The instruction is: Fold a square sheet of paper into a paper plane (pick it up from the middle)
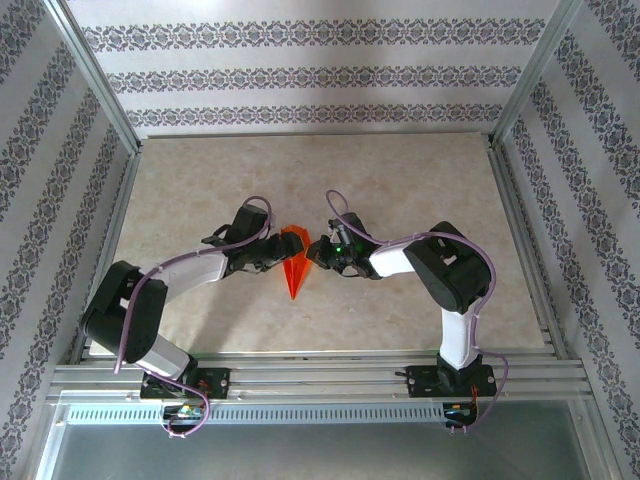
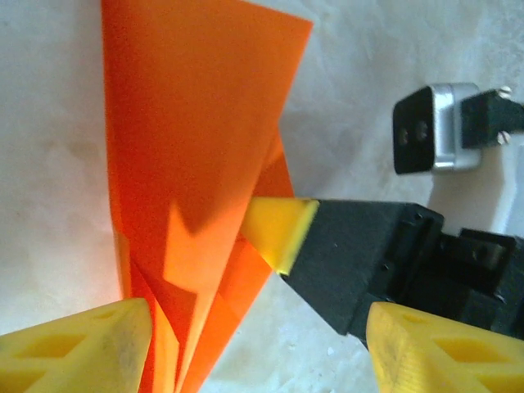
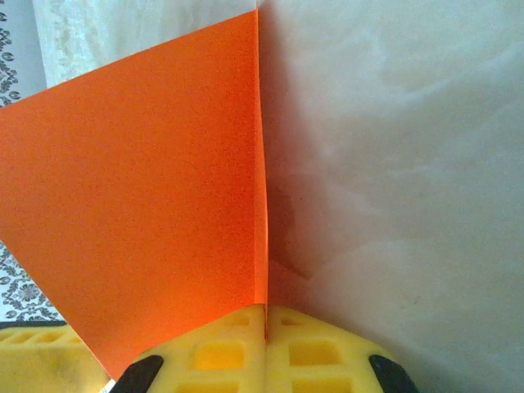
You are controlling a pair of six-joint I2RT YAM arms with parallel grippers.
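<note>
Plane point(image 1: 294, 262): lay at the middle of the table point(image 1: 420, 190), wide end toward the far edge, tip pointed at the near rail point(image 1: 330, 372). Sat between both arms and well apart from every table edge, with bare top open on the far side, to the left and right, and below the tip.

Right gripper point(image 1: 318, 250): sat just right of the plane's wide end, jaws closed on the paper. From its wrist, showed yellow pads point(image 3: 221, 354) pressed flat together, a straight paper edge caught in their seam, and one orange flap standing left of that seam, its top edge slanting down to the left.

Left gripper point(image 1: 271, 252): sat over the plane, jaws apart and gripping nothing. From its wrist, showed one yellow finger point(image 2: 74, 348) in front of the layered left folds, touching or only close, could not tell. Showed the other finger well off to the right over bare table. Between them, met the right gripper's yellow tip against the plane's right edge, under a lifted flap.

Left elbow: hung near the left side of the table; right elbow kept some room.
</note>
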